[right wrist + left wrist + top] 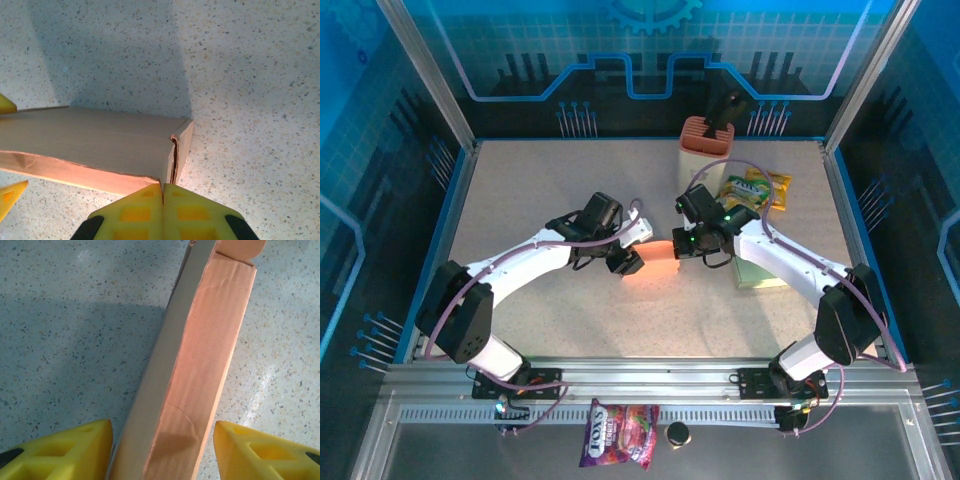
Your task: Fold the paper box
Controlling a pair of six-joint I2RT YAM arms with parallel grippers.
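The paper box [660,263] is a long, flat orange carton lying on the speckled table between the two arms. My left gripper [628,262] is at its left end. In the left wrist view the box [195,375] runs between the yellow fingers [65,452] of the open left gripper [162,426], with a small gap on the right side. My right gripper [682,243] is at the box's right end. In the right wrist view that gripper [163,186] is shut, its tips against the end corner of the box [90,137], where a seam gapes. Whether card is pinched is hidden.
Green and yellow snack packets [756,190] lie behind the right arm, beside an orange holder [707,140] at the back. A pale green flat pack [762,277] lies under the right forearm. A candy bag [618,435] lies in front of the front rail. Printed blue and black panels stand around the table.
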